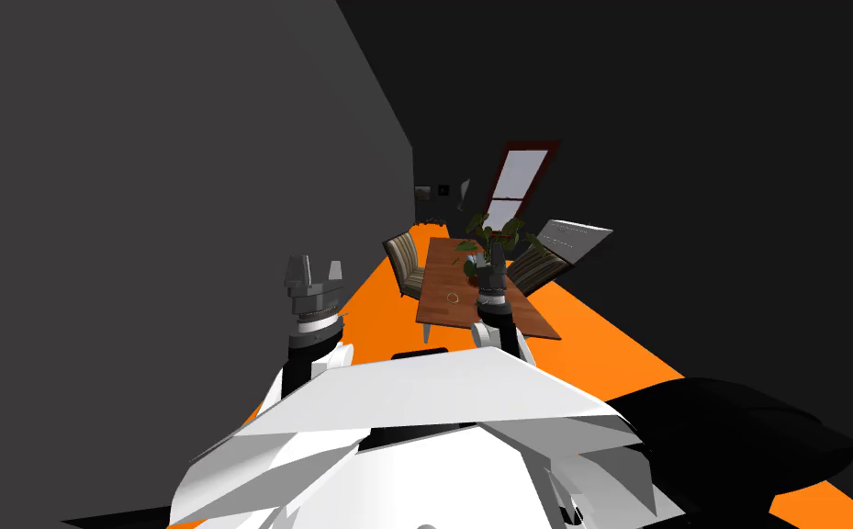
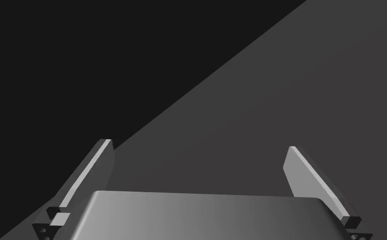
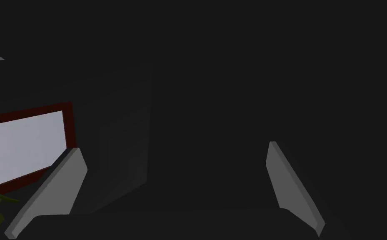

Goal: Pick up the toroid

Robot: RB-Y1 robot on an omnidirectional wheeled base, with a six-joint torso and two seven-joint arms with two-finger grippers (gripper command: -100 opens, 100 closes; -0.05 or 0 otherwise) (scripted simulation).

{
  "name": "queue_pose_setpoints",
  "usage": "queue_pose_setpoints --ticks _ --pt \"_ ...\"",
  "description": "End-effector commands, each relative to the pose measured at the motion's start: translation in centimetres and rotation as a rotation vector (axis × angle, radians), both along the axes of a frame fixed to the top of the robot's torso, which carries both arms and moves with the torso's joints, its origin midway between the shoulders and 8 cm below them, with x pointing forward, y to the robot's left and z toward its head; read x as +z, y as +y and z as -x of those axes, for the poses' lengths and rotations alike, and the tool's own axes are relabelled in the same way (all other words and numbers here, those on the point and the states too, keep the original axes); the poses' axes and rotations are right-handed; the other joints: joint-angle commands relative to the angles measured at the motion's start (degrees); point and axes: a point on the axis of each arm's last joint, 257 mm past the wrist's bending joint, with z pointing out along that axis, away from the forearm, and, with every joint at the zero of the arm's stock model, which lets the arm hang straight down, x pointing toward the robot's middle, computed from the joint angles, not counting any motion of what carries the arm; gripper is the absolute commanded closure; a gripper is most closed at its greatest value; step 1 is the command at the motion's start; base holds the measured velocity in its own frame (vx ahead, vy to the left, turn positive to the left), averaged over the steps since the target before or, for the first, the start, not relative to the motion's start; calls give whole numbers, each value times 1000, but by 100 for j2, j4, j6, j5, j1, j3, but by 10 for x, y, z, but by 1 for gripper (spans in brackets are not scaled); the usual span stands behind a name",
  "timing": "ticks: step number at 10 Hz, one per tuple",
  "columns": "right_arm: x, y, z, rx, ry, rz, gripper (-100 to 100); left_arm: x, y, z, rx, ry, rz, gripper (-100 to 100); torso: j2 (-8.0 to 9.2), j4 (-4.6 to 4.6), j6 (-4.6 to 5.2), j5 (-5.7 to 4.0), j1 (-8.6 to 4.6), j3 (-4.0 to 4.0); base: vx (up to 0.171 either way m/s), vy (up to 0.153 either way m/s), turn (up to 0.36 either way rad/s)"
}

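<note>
Table [image 1: 443, 317]: brown top with visible wood grain, smooth. Toroid [image 1: 453, 298]: thin pale ring, material I cannot tell. Chair [image 1: 405, 259]: striped, cloth-like upholstery. Floor [image 1: 599, 340]: flat orange, matt, untextured. Wall [image 1: 185, 184]: dark grey, matt, smooth. Window frame [image 3: 68, 125]: dark red, even finish. My left claw [image 2: 197, 145]: fingers [image 2: 305, 175] light grey, smooth, matt, and body grey with a soft sheen. My right claw [image 3: 175, 146]: same plain grey blades.
</note>
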Motion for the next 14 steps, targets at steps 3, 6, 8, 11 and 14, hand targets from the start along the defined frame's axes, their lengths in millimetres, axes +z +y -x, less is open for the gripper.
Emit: queue_pose_setpoints --ticks 3,6,8,11,14 --pt "-28 12 -10 1 57 141 -100 0 0 0 0 0 0 0 35 7 0 -2 -9 20 -103 -26 116" --pt "-62 19 -20 -10 117 290 -100 0 0 0 0 0 0 0 28 7 0 -7 -30 17 -70 -60 168" --pt "-92 20 -28 -19 167 411 -100 0 0 0 0 0 0 0 20 5 -1 -5 -23 12 -54 -39 206" --pt "-129 18 -35 -31 225 565 -100 0 0 0 0 0 0 0 10 3 2 -4 -17 7 -36 -26 167" --pt "-171 12 -40 -35 286 725 -100 0 0 0 0 0 0 0 7 2 2 -4 -15 4 -29 -20 200"
